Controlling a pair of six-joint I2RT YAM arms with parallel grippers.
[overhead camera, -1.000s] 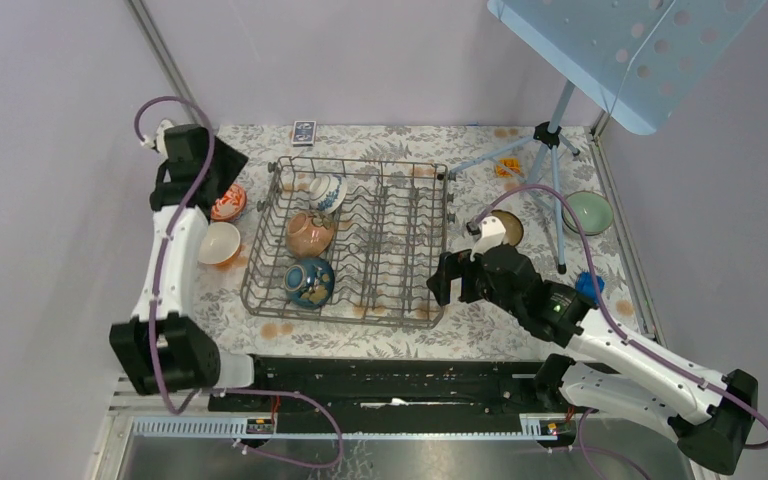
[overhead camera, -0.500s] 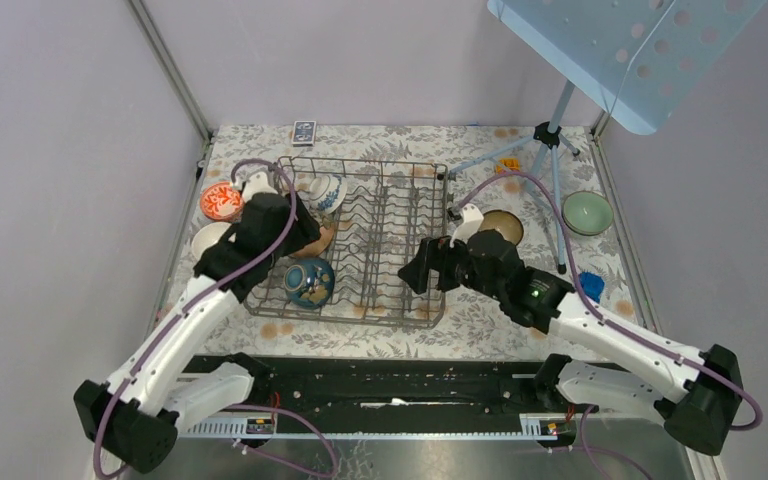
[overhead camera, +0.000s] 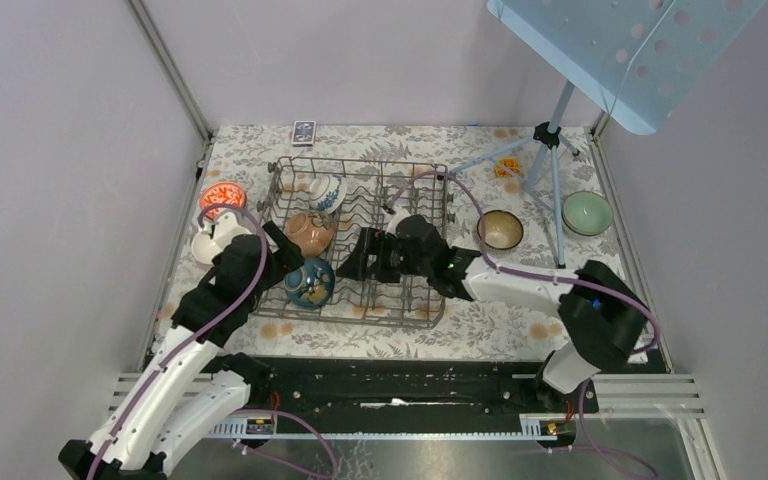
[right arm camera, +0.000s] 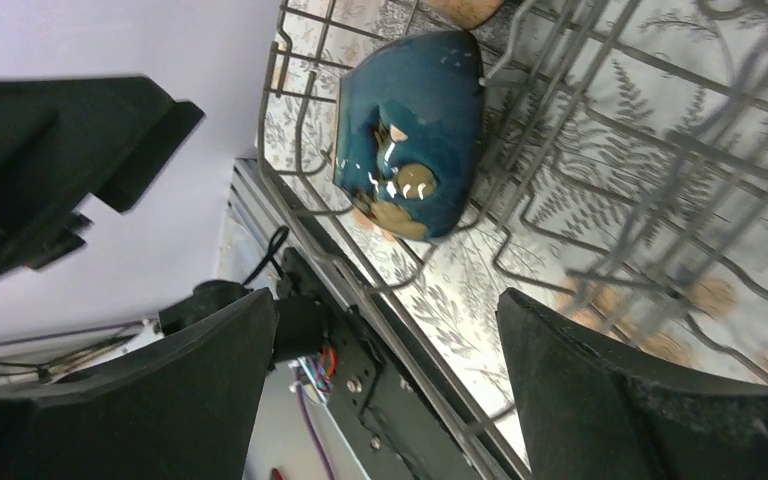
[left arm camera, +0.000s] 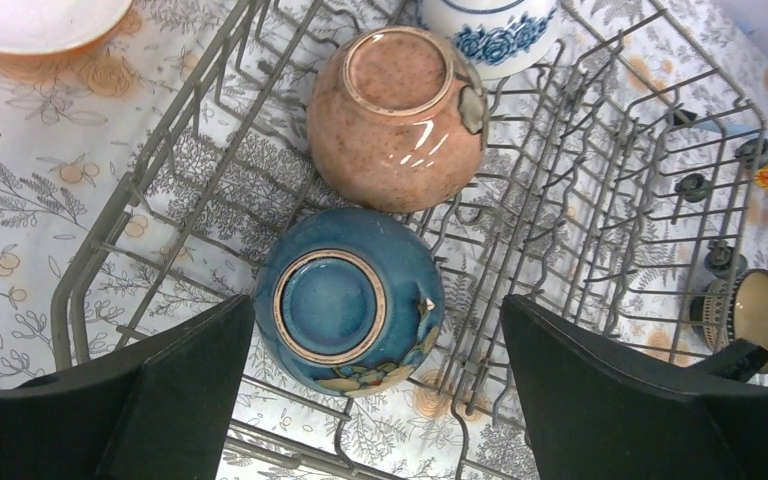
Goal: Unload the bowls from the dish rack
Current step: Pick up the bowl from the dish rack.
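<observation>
While the left gripper (left arm camera: 375,330) hangs wide open and empty above the upturned glossy blue ceramic bowl (left arm camera: 332,305) in the near-left corner of the grey wire dish rack (overhead camera: 415,185), with the right gripper (right arm camera: 385,300) likewise spread nearby, both arms should close in together, one from each side of the bowl, clear of the tines.
</observation>
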